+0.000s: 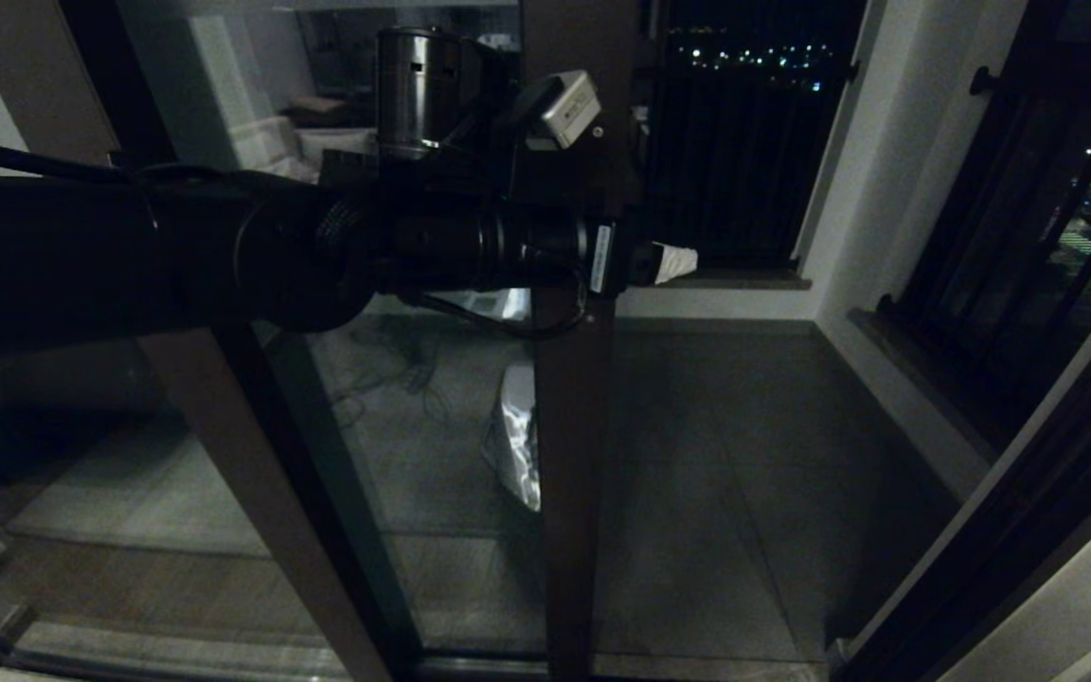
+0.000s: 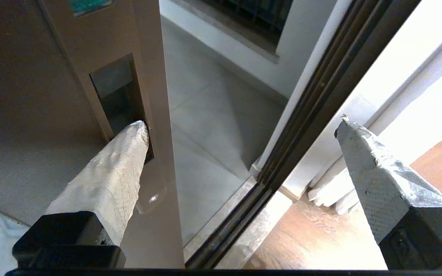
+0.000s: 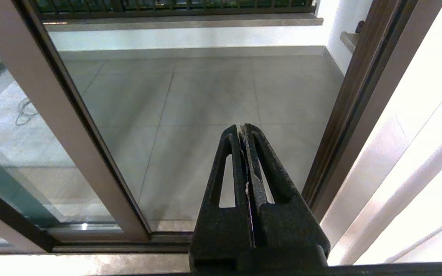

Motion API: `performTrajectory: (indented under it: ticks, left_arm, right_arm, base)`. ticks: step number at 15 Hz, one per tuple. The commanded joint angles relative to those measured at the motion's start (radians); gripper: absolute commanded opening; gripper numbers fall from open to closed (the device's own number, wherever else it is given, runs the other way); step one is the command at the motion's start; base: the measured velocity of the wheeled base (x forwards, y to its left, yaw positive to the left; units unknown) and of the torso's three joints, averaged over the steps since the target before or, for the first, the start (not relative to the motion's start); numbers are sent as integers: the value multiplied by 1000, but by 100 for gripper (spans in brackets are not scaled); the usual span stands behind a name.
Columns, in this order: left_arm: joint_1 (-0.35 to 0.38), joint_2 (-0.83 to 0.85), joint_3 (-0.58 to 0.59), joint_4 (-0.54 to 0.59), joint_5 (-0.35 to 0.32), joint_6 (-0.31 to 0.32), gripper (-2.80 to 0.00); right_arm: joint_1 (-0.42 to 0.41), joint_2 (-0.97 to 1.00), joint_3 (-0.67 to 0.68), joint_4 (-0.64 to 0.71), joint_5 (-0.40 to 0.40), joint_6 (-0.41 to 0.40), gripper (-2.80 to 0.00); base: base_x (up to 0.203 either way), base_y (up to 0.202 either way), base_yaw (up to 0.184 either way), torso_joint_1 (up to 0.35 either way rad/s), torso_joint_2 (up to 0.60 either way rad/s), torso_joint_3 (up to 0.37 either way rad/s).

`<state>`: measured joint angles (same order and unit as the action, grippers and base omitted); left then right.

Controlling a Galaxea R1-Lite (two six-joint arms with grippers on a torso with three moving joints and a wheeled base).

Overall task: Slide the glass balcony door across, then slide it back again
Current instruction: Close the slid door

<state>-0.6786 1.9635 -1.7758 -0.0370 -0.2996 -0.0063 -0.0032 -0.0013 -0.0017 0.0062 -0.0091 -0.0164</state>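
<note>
Nearby, white bag (image 1: pixel 517 436) behind glass balcony door (image 1: pixel 569 455).

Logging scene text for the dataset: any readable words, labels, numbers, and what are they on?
None can be read.
White label strip on the left arm's wrist: print too small to read.
Teal sticker on the glass balcony door's stile, above the slot handle: cut off at the picture's edge, no characters legible.

No text, label or number can be read on anything here.
</note>
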Motion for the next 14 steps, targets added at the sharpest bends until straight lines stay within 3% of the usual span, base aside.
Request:
performTrajectory:
  ticks: [1, 6, 9, 12, 14]
  left_arm:
    - [-10, 22, -15, 5, -1, -1, 0]
    - [-25, 37, -40, 5, 0, -1, 0]
    - [-36, 14, -17, 5, 34, -1, 0]
    - [-36, -64, 63, 5, 49, -4, 0]
    - [-34, -167, 177, 4, 61, -6, 0]
  right_arm:
    - [0, 1, 0, 0, 0, 0, -280]
    - [0, 1, 0, 0, 0, 0, -280]
    - [0, 1, 0, 0, 0, 0, -280]
    - [0, 1, 0, 0, 0, 0, -280]
    - [0, 1, 0, 0, 0, 0, -280]
  base:
    - [0, 0, 0, 0, 0, 0]
    - [0, 0, 0, 0, 0, 0]
    - [0, 0, 0, 0, 0, 0]
    - [0, 0, 0, 0, 0, 0]
    - [0, 0, 0, 0, 0, 0]
